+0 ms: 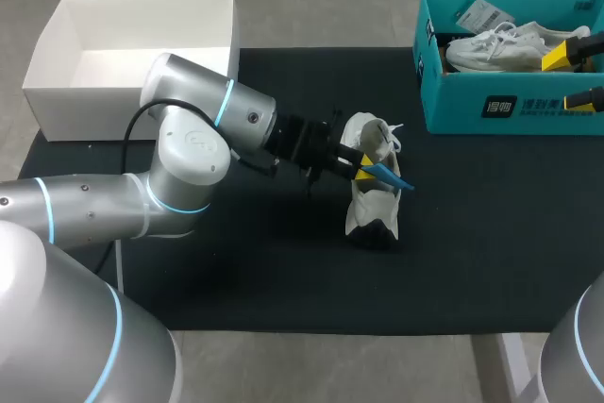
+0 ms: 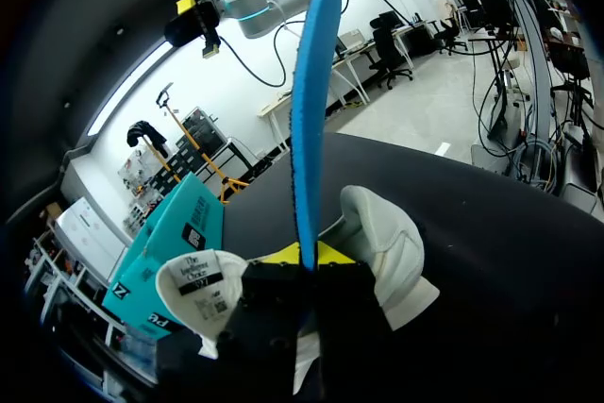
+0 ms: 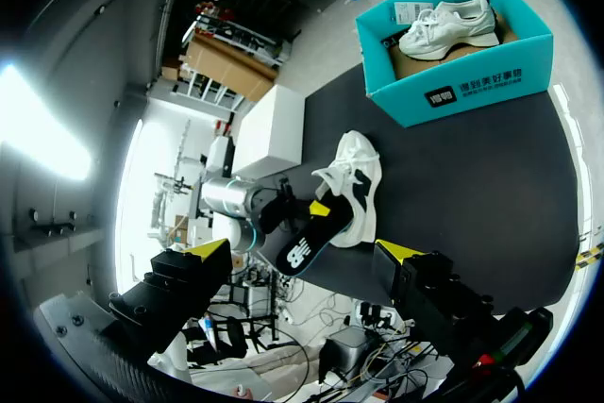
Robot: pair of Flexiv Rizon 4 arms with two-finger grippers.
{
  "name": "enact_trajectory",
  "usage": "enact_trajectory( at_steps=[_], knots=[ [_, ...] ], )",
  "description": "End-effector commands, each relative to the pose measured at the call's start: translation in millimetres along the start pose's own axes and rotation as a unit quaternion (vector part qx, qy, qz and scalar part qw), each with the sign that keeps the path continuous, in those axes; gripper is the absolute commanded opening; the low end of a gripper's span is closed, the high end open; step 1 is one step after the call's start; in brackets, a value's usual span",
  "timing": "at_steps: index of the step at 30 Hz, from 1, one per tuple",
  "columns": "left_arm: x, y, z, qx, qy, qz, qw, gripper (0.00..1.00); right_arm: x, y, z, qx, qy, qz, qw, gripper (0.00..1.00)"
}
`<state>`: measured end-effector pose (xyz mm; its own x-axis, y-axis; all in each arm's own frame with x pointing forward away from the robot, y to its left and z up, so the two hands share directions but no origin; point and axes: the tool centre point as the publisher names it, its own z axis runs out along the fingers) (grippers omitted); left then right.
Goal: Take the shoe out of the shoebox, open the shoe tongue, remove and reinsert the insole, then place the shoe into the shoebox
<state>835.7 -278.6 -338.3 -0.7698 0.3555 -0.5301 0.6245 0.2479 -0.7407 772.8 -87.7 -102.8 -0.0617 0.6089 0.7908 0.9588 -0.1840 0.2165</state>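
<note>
Left pincer (image 1: 362,171) is clamped on the blue insole (image 1: 389,176), holding it right over the white shoe (image 1: 370,197), which sits near the middle of the table (image 1: 491,252). The teal shoebox (image 1: 472,109) is at 2 o'clock from it, with a second shoe (image 1: 495,44) inside. Right pincer (image 1: 573,77) hangs spread wide over that box.

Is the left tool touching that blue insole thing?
Touching. The left wrist view shows the blue insole pinched from both sides in the left tool, rising straight out between its yellow tips.
</note>
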Motion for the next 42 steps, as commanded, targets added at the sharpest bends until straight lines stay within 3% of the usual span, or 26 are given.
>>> enact_trajectory(
  at_steps=[1, 21, 28, 42],
  knots=[
    [1.3, -2, -1, -0.002, -0.001, 0.0, 1.0, 0.0, -0.1, -0.4, 0, 0.0, -0.001, 0.001, 1.0, 1.0],
    [1.3, -2, -1, -0.002, -0.001, 0.0, 1.0, 0.0, -0.1, -0.4, 0, 0.0, -0.001, 0.001, 1.0, 1.0],
    [3.9, 8, 0, -0.093, 0.01, 0.052, 0.994, 0.0, -0.1, -0.4, 0, 0.0, -0.001, 0.001, 1.0, 1.0],
    [-2.4, 37, 1, -0.115, 0.004, 0.029, 0.993, 0.0, -0.1, -0.4, 0, 0.0, -0.001, 0.001, 1.0, 1.0]
  ],
)
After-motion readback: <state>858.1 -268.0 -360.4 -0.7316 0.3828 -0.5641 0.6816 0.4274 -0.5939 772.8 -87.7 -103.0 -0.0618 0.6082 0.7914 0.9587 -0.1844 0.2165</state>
